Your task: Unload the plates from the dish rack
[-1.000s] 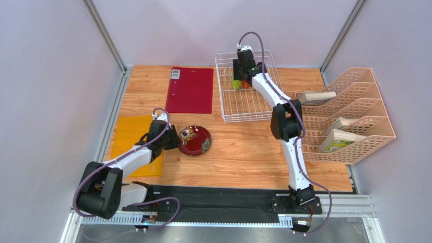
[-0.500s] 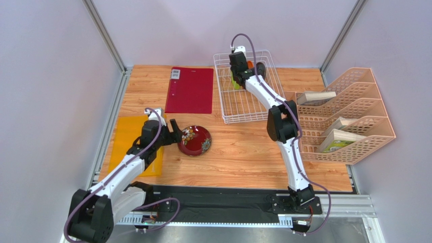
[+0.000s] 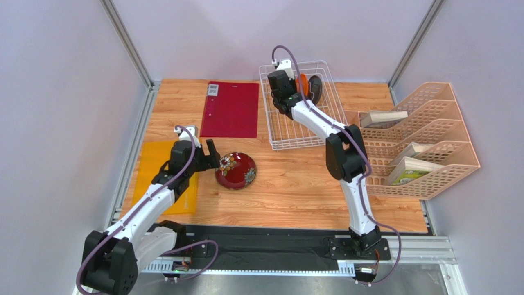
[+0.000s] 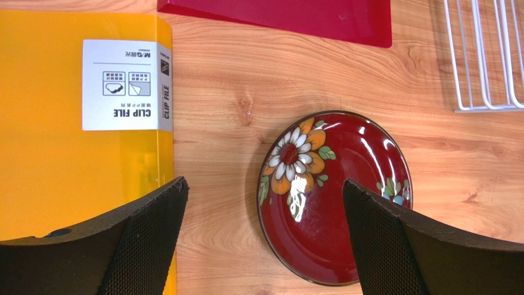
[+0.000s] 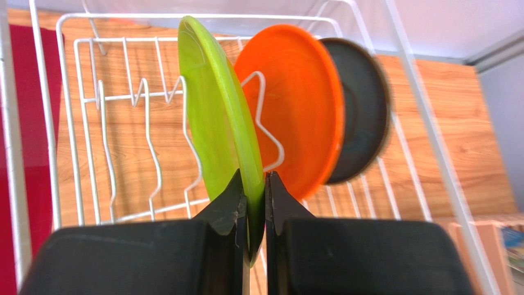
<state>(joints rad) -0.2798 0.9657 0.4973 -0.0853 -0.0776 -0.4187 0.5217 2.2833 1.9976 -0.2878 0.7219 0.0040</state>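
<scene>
The dark red flowered plate (image 3: 235, 170) (image 4: 335, 203) lies flat on the wooden table. My left gripper (image 3: 212, 153) (image 4: 264, 183) hovers over its left edge, open and holding nothing. The white wire dish rack (image 3: 295, 132) (image 5: 117, 16) stands at the back. In it, on edge, are a lime green plate (image 5: 215, 110), an orange plate (image 3: 302, 83) (image 5: 295, 104) and a dark plate (image 3: 315, 86) (image 5: 360, 104). My right gripper (image 3: 281, 92) (image 5: 253, 178) is shut on the lime green plate's lower rim. The top view hides that plate behind the wrist.
A red folder (image 3: 230, 109) lies left of the rack. A yellow clip file (image 3: 157, 166) (image 4: 55, 153) lies under my left arm, close to the red plate. Peach lattice file trays (image 3: 424, 141) holding books fill the right side.
My left gripper has opened wide, and the red plate lies free on the table. My right gripper has shut on the lime green plate and risen a little.
</scene>
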